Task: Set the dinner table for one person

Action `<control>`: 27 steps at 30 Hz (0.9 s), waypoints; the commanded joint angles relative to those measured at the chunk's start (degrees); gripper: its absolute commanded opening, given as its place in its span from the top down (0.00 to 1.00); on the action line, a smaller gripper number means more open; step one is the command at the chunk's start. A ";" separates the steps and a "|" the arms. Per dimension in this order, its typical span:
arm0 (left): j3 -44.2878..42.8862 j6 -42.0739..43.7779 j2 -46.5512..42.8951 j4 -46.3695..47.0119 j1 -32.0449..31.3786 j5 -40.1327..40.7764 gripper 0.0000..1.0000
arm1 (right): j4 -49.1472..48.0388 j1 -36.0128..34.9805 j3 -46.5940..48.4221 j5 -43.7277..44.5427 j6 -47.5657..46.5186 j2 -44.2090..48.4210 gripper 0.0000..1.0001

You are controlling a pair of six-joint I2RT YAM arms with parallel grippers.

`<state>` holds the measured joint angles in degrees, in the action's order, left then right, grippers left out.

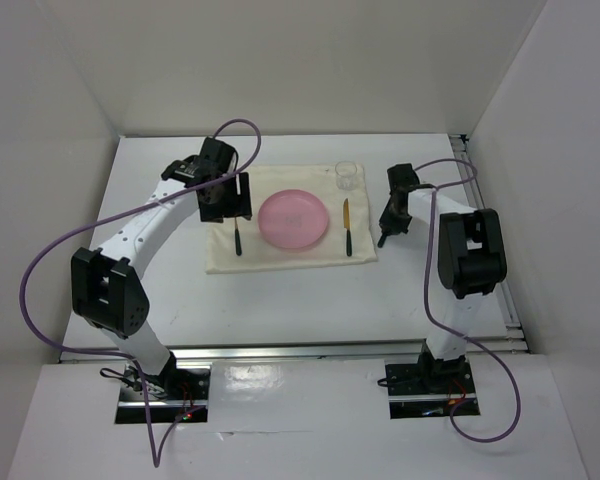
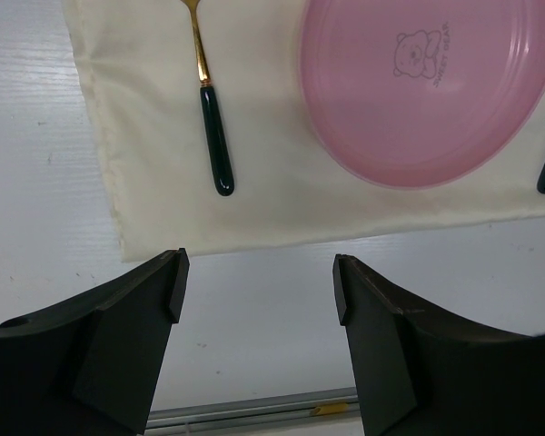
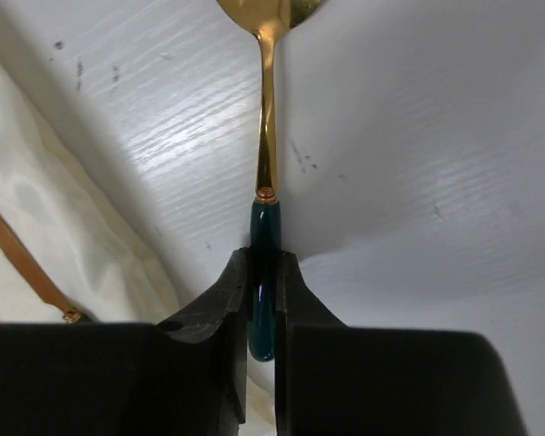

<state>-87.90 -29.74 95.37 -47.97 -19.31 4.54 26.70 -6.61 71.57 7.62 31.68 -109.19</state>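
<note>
The white dinner table [image 1: 310, 300] bears a cream cloth mat [image 1: 280, 255]. On the mat lie a pink plate [image 1: 294, 219], a fork [image 1: 238, 240] with a dark green handle to its left, and a gold knife [image 1: 346, 228] to its right. My left gripper [image 1: 227, 205] is open and empty above the mat's left part; its view shows the fork [image 2: 216, 150] and the plate [image 2: 427, 82]. My right gripper [image 1: 384, 238] is just right of the mat, shut on the green handle of a gold spoon [image 3: 267, 136] held low over the table.
A clear glass [image 1: 347, 175] stands at the mat's far right corner. Metal rails run along the table's near edge [image 1: 340, 350] and right edge [image 1: 510, 300]. White walls enclose the table on three sides.
</note>
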 commanded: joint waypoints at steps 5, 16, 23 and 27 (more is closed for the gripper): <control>0.53 1.52 -2.38 1.12 -0.55 -0.84 0.18 | 2.31 -1.82 1.90 7.59 -3.28 8.71 1.00; 0.53 1.52 -2.38 1.12 -0.55 -0.84 0.18 | 4.94 -9.74 8.15 -3.73 -13.93 5.48 1.00; 0.53 1.52 -2.91 0.06 -0.55 -0.23 0.18 | 4.94 -9.74 6.13 -3.57 -13.40 0.38 0.99; 0.01 1.00 -2.91 0.06 -0.55 -0.23 0.18 | 3.63 -9.74 3.94 -2.34 -12.87 -1.99 0.92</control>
<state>-87.74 -29.74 94.85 -47.90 -19.70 4.14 30.94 -16.60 77.06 4.27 19.16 -109.89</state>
